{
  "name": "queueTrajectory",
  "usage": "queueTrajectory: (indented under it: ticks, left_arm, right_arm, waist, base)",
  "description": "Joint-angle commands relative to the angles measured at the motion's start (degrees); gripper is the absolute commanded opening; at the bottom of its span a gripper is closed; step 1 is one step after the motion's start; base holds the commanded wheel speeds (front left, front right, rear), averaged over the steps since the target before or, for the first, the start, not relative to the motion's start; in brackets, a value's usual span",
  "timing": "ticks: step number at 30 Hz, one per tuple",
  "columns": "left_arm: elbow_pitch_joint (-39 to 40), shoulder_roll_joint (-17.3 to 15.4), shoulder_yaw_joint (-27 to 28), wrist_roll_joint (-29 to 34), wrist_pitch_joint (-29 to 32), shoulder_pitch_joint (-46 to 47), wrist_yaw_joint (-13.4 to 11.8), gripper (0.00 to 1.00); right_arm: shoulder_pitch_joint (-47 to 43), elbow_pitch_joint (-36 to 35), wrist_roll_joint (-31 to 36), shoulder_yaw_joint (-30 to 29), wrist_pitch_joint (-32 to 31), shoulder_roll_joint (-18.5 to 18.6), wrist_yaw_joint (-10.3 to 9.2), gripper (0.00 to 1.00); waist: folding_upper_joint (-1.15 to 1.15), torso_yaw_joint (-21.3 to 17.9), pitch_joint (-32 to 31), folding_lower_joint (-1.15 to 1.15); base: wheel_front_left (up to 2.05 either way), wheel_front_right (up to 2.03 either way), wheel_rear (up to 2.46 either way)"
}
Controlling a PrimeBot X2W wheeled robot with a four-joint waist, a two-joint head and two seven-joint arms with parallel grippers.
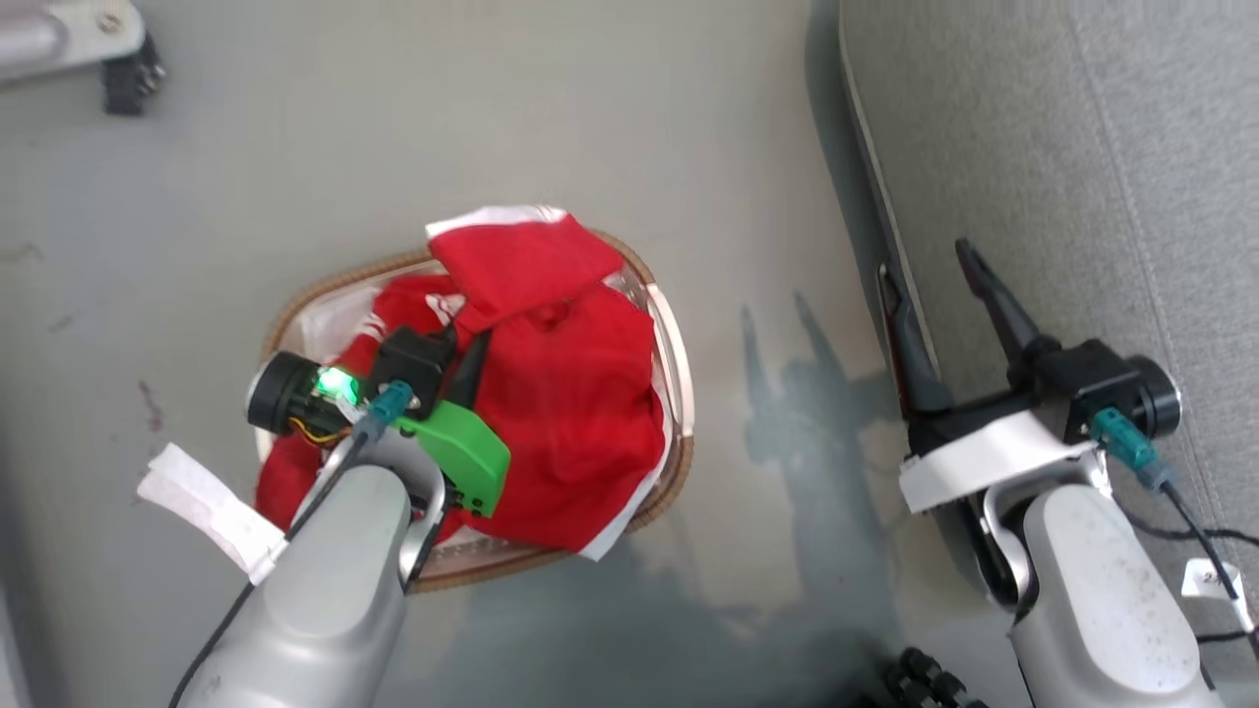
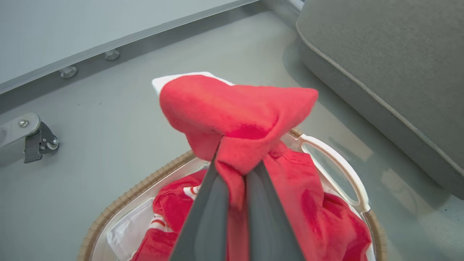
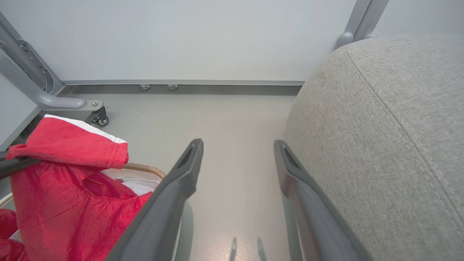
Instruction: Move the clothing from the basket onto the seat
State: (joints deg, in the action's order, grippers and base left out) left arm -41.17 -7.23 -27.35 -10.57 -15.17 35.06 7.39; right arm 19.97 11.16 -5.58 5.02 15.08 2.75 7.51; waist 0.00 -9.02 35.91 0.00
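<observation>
As you look down, a plain grey floor (image 1: pixel 492 118) runs back to a pale wall (image 3: pixel 181 36). You have one grey seat (image 1: pixel 1082 147) at the robot's right, and one basket (image 1: pixel 679 393) on the floor to its left, apart from it. Red clothing (image 1: pixel 570 393) fills the basket; how many pieces, you cannot tell. Your left gripper (image 2: pixel 237 170) is clamped tight on a fold of that clothing, bunched above the basket's rim. Your right gripper (image 1: pixel 925 261) is spread wide and holds nothing, at the seat's edge, well apart from the clothing.
</observation>
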Motion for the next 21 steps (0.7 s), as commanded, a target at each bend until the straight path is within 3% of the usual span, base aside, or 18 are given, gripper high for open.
queueTrajectory:
  ticks: [1, 10, 21]
  left_arm:
    - [1.2, -0.7, -1.0, -0.6, 0.0, -1.5, 0.2, 0.00]
    - [6.6, -3.6, -9.1, -3.0, 0.0, -3.4, 0.2, 0.00]
    - [9.8, -8.3, -16.0, -6.3, 0.0, 2.9, 0.2, 0.00]
  right_arm:
    - [-1.8, 0.4, 0.4, 0.0, 0.1, 0.2, -0.04, 1.00]
    - [-8.7, 2.2, 1.8, 1.6, 0.1, 0.3, -0.04, 1.00]
    - [-14.0, 3.3, 2.2, 3.8, 0.1, 0.2, -0.04, 1.00]
  waist:
    - [0.00, 3.9, -9.0, 0.00]
    - [0.00, 5.7, -21.5, 0.00]
    - [0.00, 5.8, -32.4, 0.00]
  base:
    - [0.00, 0.00, 0.00]
    - [0.00, 0.00, 0.00]
    - [0.00, 0.00, 0.00]
